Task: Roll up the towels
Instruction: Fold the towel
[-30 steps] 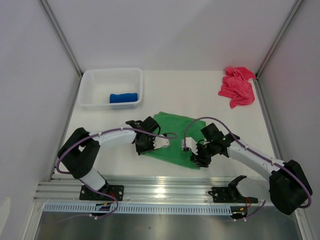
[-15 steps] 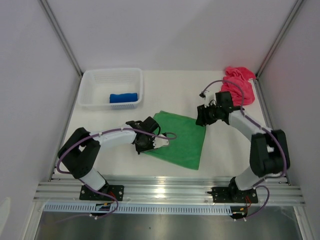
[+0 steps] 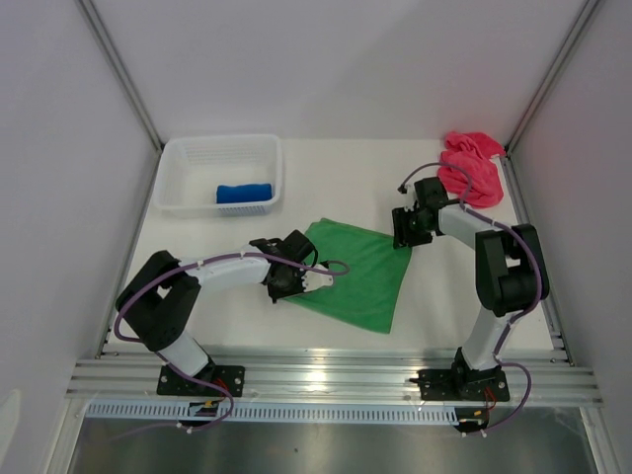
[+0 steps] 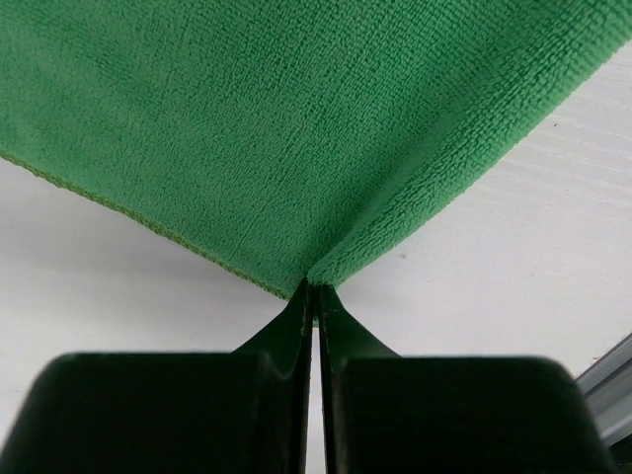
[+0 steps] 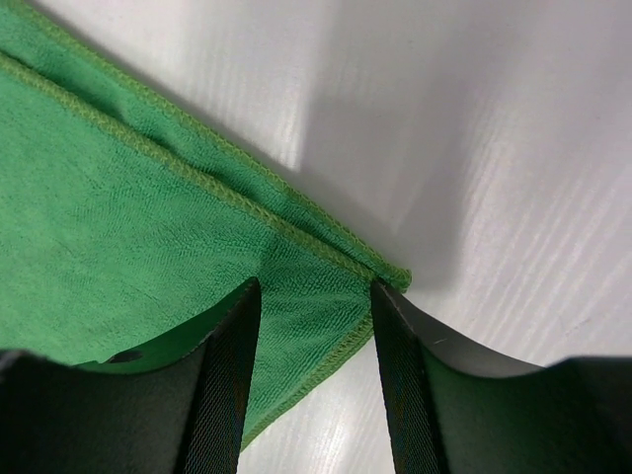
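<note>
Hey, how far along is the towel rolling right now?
One of three looks done: the blue towel sits rolled in the white basket. The green towel is in hand, lying flat and unrolled, with the left gripper shut on one corner and the right gripper open, its jaws either side of the far right corner. The pink towel lies crumpled at the far right, untouched.

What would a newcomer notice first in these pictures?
A green towel lies spread mid-table, the left gripper pinching its left corner, the right gripper open astride its far-right corner. A pink towel sits crumpled far right; a rolled blue towel lies in the basket.
</note>
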Controlling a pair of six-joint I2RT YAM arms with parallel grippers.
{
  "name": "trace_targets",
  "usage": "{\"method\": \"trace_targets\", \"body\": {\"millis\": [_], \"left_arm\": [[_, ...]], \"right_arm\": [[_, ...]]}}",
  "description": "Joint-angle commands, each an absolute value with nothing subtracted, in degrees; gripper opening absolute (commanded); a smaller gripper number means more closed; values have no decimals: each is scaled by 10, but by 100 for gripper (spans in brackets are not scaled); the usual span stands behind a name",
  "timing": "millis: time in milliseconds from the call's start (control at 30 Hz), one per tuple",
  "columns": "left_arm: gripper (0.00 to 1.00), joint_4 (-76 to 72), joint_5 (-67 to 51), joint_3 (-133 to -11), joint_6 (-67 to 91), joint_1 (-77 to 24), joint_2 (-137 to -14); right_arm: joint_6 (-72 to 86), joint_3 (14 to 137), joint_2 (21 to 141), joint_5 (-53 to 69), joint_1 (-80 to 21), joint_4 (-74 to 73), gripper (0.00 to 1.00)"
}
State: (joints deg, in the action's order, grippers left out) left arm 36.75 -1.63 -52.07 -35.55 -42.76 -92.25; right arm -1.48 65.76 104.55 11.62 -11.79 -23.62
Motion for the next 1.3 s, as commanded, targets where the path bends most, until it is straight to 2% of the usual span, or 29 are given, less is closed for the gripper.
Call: {"method": "trace_targets", "body": {"millis": [0,400,633,700,867,900,1000,1267], "left_arm": [[1,359,-8,-525,-359,-423,-934],[1,359,-9,-526,-360,-423,-933],[1,359,-9,-526,-358,-423,-933],[1,358,-7,-526,-359,-423,-934],[1,355,-4,-530,-361,-423,-934],[1,354,-3,-531,-362,-423,-934],[1,345,19,-532,-366,-422,-934],[1,321,50,-574,-375,-416,-963]], "right_arm": [[-4,660,1017,65,-106,-241,52],[-15,652,1028,77,-98,-227,53],[-6,632,1038,104,-97,-222,47],[-5,625,1038,108,-97,-221,43],[-3,618,1033,111,-96,-227,24],[-3,614,1032,112,-95,-228,16],[10,606,1023,116,-95,-235,4],[63,550,981,88,-93,-268,0]]}}
